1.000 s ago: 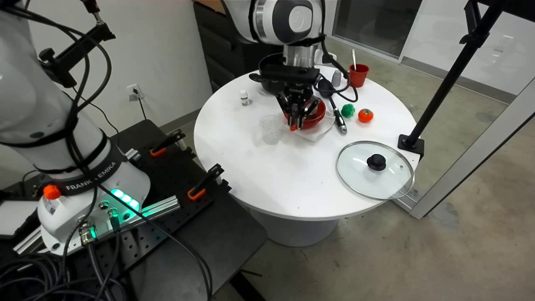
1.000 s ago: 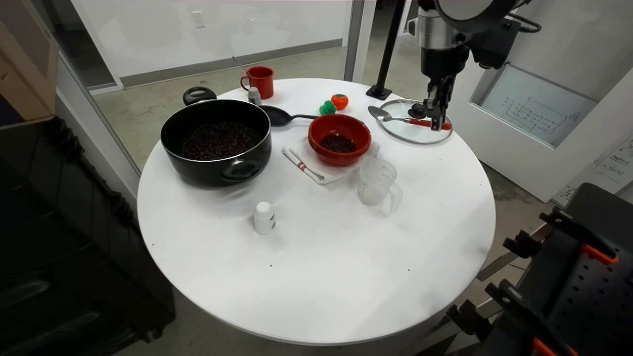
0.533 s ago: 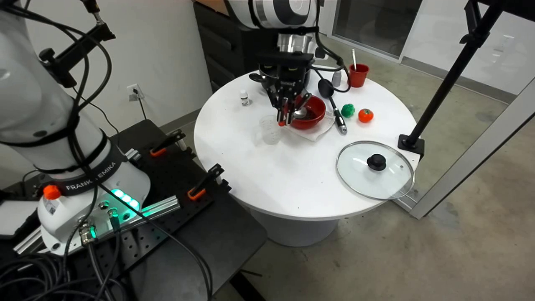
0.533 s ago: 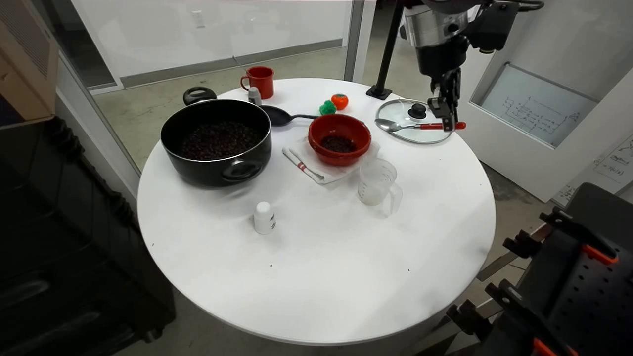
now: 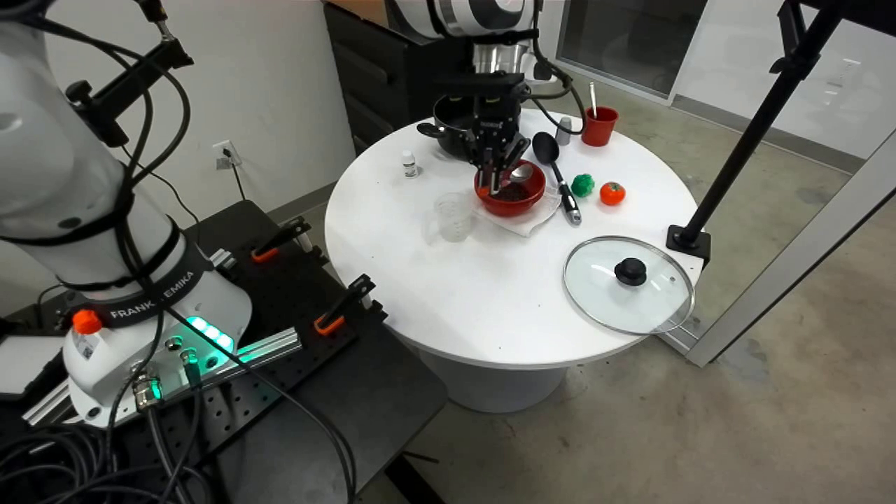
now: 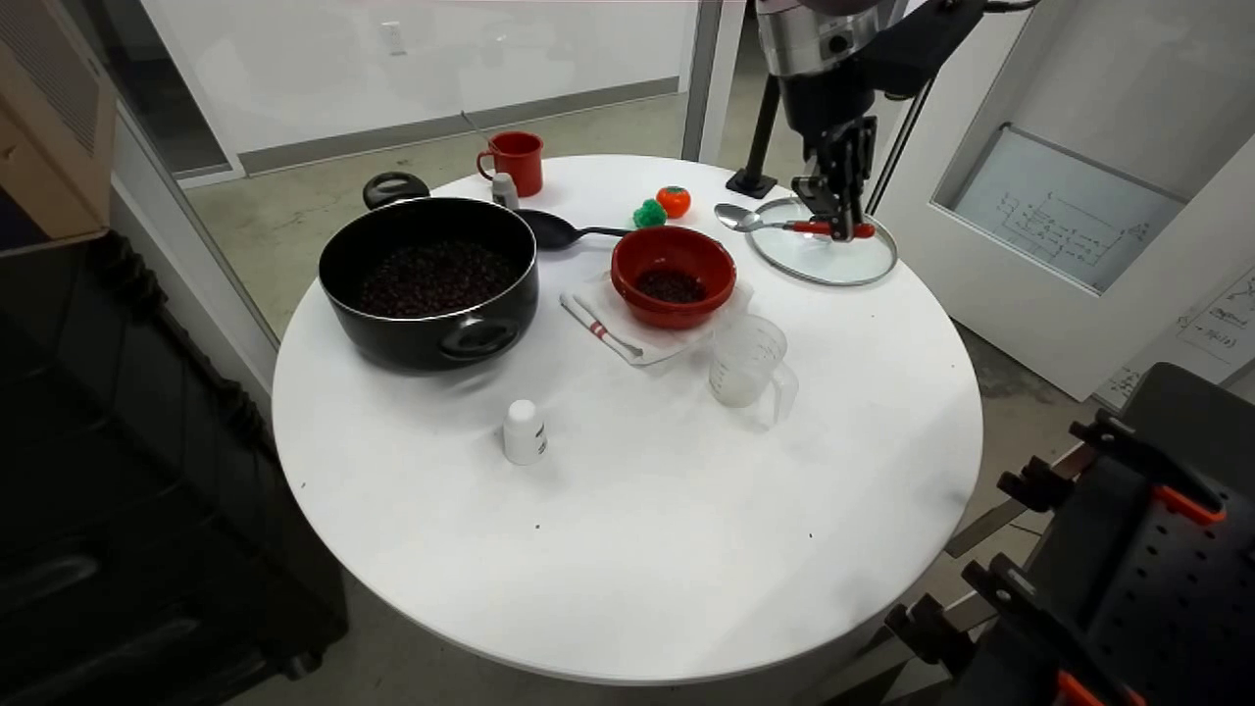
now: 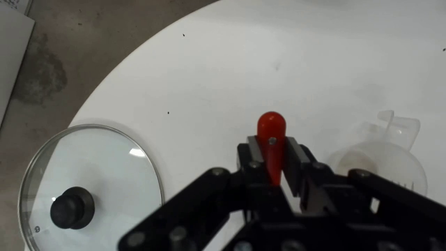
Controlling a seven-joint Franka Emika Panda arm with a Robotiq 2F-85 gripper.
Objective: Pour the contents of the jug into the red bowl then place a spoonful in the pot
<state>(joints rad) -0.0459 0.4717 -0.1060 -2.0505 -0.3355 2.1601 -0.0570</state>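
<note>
Robotiq gripper is clamping down on the red-handled spoon by its handle and holding it in the air above the white table. Small dark pieces are lying in the red bowl, which is resting on a white napkin, and many more are lying in the black pot, standing near the bowl. Just beside the bowl, the translucent jug is standing upright on the table, while a glass lid is jutting slightly past the table's edge.
</note>
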